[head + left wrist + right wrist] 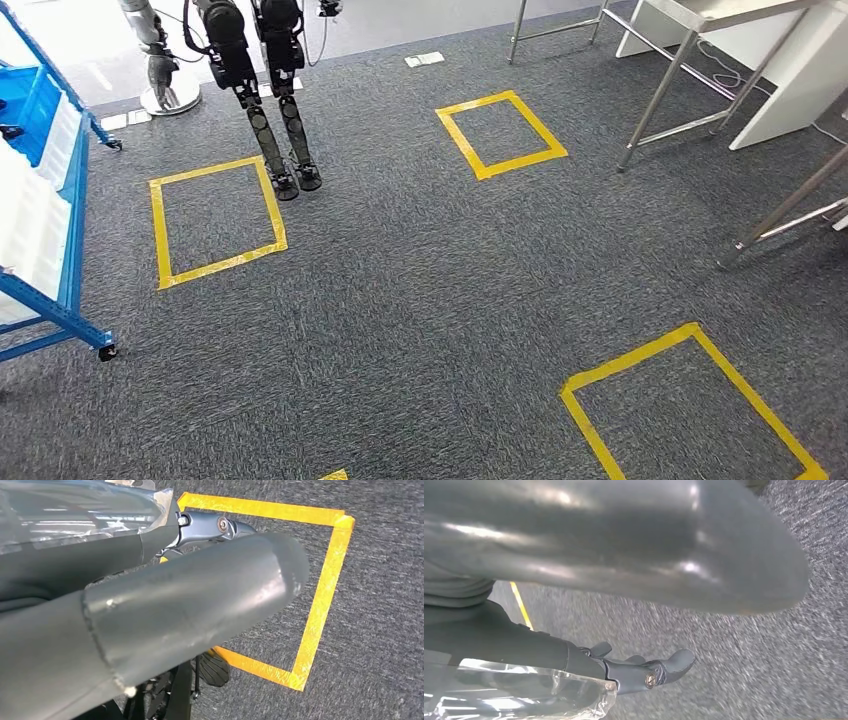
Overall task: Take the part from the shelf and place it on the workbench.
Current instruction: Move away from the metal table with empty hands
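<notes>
Clear crinkled plastic covers part of my left hand (190, 605), which is empty, above grey carpet. In the right wrist view the same clear plastic covers part of my right hand (624, 540), which is empty too. Both thick grey thumbs sit close to the cameras and hide much of the view. The blue shelf (70, 200) stands at the left edge in the head view. The steel-legged workbench (720, 15) is at the far right.
Several yellow tape squares mark the carpet, one on the left (215, 220), one farther back (500, 133) and one near right (690, 410). Another robot (265, 70) stands beyond the left square. A second table's legs (790, 205) reach in at the right edge.
</notes>
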